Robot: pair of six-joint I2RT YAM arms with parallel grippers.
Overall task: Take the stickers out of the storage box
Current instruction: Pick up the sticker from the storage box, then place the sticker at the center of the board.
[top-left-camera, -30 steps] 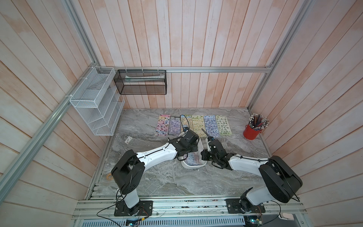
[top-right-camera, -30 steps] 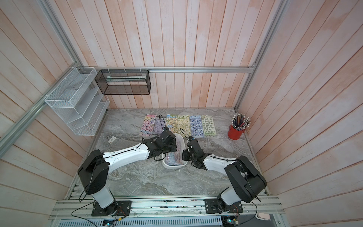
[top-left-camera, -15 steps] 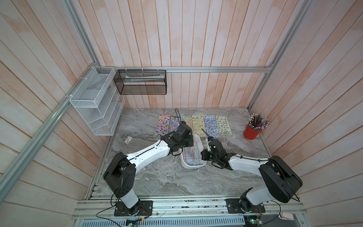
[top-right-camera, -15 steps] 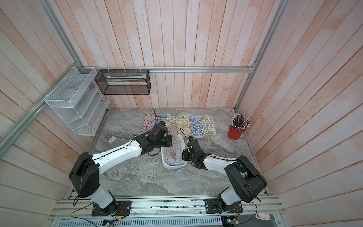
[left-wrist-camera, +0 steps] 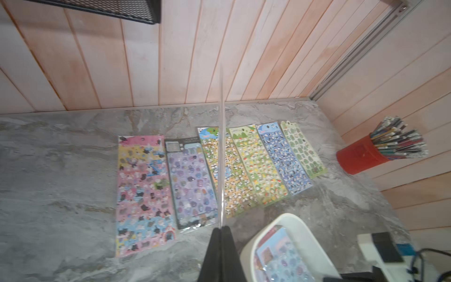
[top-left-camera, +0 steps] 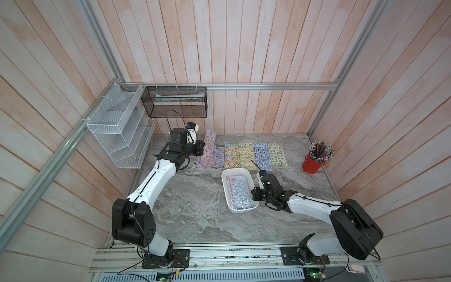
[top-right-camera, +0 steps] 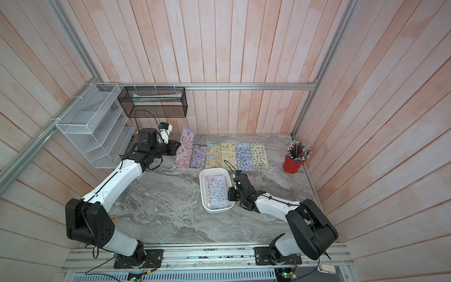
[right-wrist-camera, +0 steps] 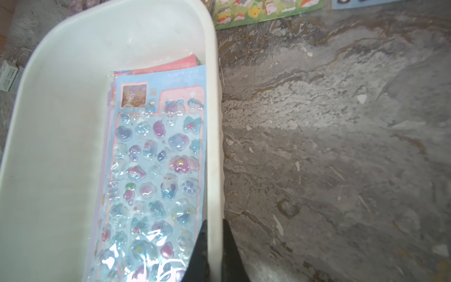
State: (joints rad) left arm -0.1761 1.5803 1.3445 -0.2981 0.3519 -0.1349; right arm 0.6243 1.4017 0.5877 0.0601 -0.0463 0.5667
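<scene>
Left arm has swung away from the storage box to the back-left of the table, taking one sheet along; the box and right arm have not shifted.

Nearest: right gripper, fingers clamped across the box's long wall, one inside and one outside, steadying it. In the box a blue sheet tops a small stack, with pink edges showing beneath; count unclear.

Beyond the box, six stickers lie flat in a row by the back wall. Left gripper is pinched tight on the carried sheet, which stands on edge above the row's left end, not yet laid down.

Judgement: roughly half done; this sheet still to place, the stack still to clear.
</scene>
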